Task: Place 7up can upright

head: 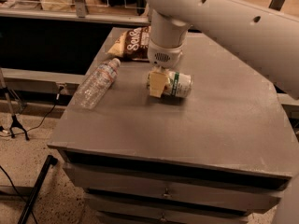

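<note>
The 7up can (181,84) is held on its side near the middle of the grey table (187,129), its green band showing and its long axis running left to right. My gripper (158,84) hangs straight down from the white arm (210,13) and sits at the can's left end, down at table level and closed around it. The fingers hide the can's left end.
A clear plastic water bottle (97,83) lies on its side at the table's left. A brown snack bag (131,43) lies at the back, just behind the wrist. A dark shelf runs behind the table; cables and a stand leg are on the floor at left.
</note>
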`<state>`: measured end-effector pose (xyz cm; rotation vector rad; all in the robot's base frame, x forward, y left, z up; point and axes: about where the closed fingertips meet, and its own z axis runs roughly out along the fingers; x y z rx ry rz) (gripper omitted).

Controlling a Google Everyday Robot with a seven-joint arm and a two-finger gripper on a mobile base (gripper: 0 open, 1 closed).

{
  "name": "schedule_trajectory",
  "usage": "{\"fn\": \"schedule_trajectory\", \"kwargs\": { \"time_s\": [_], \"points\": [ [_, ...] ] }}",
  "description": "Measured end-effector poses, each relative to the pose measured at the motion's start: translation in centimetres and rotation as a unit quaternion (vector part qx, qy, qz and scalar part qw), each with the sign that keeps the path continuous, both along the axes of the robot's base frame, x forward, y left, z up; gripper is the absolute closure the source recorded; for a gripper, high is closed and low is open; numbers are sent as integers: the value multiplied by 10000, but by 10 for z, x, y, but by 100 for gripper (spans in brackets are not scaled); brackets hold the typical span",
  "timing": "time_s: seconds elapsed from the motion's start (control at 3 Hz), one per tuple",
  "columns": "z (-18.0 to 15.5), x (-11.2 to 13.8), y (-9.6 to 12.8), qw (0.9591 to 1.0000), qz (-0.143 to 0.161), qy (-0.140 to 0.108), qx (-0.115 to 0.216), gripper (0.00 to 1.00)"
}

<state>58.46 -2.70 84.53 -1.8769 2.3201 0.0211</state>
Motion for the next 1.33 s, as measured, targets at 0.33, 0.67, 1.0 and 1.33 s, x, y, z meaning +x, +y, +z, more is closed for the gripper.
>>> {"fn": "schedule_trajectory", "kwargs": {
  "time_s": [0.33, 0.67, 1.0, 1.33],
  "points": [
    [42, 10, -41, 9988, 114, -215, 433, 100],
    [45, 11, -41, 9986, 134, -247, 453, 100],
    [45, 13, -40, 9981, 166, -248, 544, 100],
    [58, 15, -44, 9927, 265, -320, 1135, 100]
  ]
}}
